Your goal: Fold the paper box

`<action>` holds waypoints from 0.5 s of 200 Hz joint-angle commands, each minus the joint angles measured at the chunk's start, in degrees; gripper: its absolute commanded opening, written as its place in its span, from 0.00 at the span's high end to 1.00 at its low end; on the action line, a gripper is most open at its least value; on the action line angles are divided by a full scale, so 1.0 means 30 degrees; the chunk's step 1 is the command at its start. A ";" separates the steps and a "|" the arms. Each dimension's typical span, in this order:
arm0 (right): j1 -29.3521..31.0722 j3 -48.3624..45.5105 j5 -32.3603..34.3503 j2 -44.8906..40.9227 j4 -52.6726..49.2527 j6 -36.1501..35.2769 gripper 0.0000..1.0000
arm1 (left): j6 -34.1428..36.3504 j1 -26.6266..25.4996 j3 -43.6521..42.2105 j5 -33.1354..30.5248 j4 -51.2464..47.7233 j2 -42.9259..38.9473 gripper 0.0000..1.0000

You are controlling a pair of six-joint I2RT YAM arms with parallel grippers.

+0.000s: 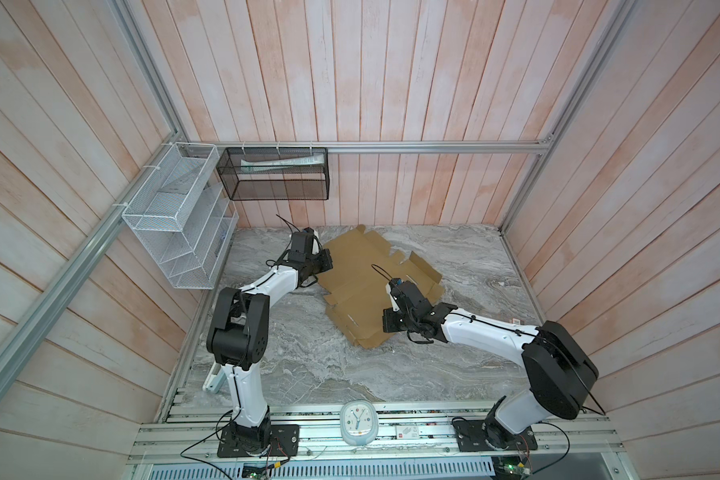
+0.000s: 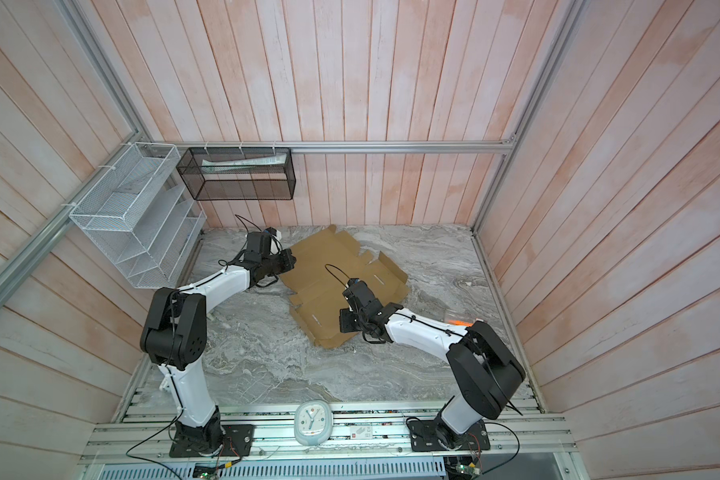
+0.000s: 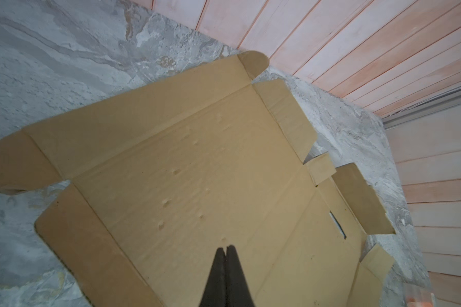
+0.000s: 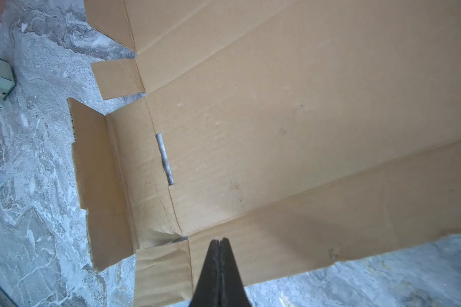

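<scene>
The paper box (image 1: pixel 358 270) is laid out as a flat, unfolded cardboard sheet on the marble table (image 1: pixel 308 374), at the centre of both top views. Folding is judged barely begun; a side flap must be raised next. The left gripper (image 3: pixel 225 247) and right gripper (image 4: pixel 219 241) are clenched empty over the sheet; contact cannot be told.

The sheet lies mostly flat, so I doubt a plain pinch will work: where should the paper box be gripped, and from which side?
Grip the paper box by its notched side flap, which seems tilted up along its crease while the main panels lie flat on the table. Come from outside the sheet, across the flap's free edge; the right end effector, shut now, is nearest.
</scene>
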 commanded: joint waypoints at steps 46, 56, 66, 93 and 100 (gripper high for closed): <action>0.0346 -0.1323 -0.1161 0.1698 0.1675 0.1885 0.99 | 0.0004 -0.0057 -0.1193 -0.0563 0.0237 0.0823 1.00; 0.0339 -0.1367 -0.1108 0.1841 0.1672 0.1863 0.99 | -0.0074 -0.0057 -0.1544 -0.0604 0.0280 0.0718 1.00; 0.0309 -0.1396 -0.1058 0.1991 0.1630 0.1856 0.99 | -0.0185 -0.0057 -0.1838 -0.0716 0.0218 0.0672 1.00; 0.0105 -0.1484 -0.1080 0.2429 0.1685 0.1885 0.99 | -0.0506 -0.0027 -0.2610 -0.0837 0.0148 0.0528 1.00; 0.0017 -0.1485 -0.1095 0.2513 0.1653 0.1857 0.99 | -0.0599 -0.0013 -0.2822 -0.0851 0.0176 0.0469 1.00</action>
